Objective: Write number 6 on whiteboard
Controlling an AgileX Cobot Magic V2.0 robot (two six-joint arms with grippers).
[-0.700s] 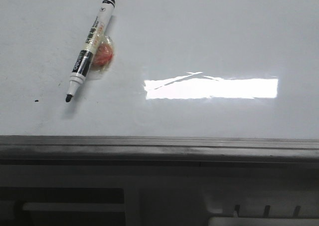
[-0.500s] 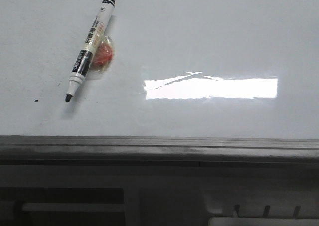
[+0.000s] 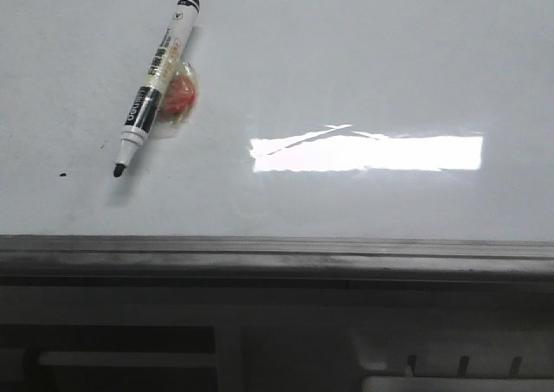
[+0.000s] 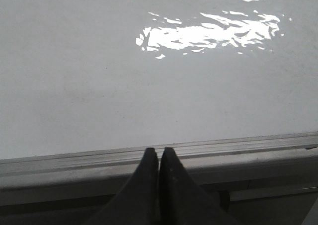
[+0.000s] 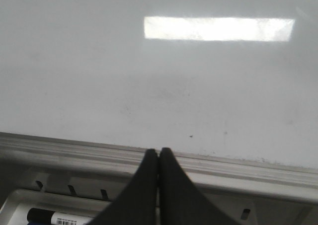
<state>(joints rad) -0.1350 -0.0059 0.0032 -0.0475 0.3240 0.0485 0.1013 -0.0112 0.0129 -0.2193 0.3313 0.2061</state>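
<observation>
Lying on the glossy whiteboard (image 3: 363, 72), a slim cylindrical marker (image 3: 156, 82).

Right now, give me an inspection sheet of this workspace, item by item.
Surface: whiteboard glossy white, lamp glare, grey frame strip along the near edge.
Job's things: no number 6 drawn yet; uncapped marker pen lies on the board, propped on a red lump.
Clutter: tiny black dot beside the pen tip; a second marker in a tray below the frame.
Grippers: left gripper and right gripper both shut, empty, over the frame.
Cables: nothing seen.
Surroundings: nothing seen.
</observation>
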